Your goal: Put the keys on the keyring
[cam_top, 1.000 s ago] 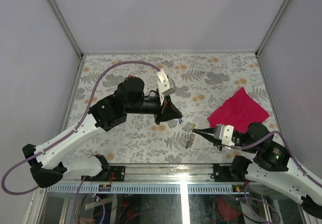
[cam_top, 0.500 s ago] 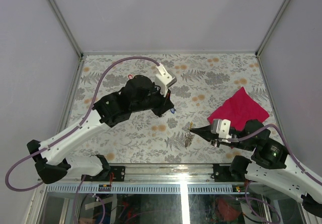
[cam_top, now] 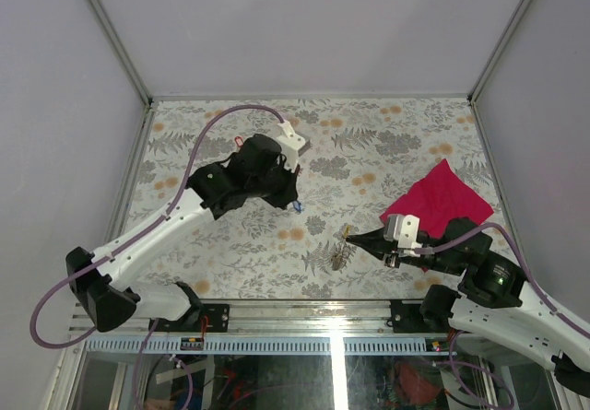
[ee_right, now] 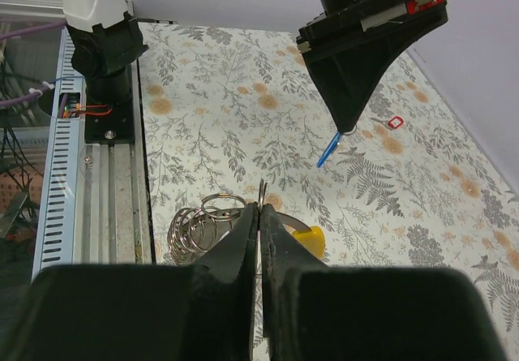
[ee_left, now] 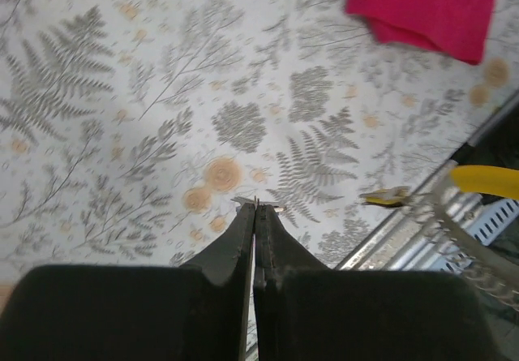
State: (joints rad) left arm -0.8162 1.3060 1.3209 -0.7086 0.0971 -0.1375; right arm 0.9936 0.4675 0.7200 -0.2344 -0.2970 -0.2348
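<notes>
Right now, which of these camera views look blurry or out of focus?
Left wrist: soft all over, fern-print table and magenta cloth slightly smeared. Right wrist: sharp on the keyring. Top external: even light, but glare on the near rail, and the keyring shows tiny.

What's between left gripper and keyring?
Bare table only, in the top view. The left gripper pinches a blue key; the keyring is apart from it.

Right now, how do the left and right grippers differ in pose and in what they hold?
The left gripper hangs above the table, tips down, pinching a slim blue piece. The right gripper sits high near the near edge, pinching the keyring beside the yellow key. Both are shut.
</notes>
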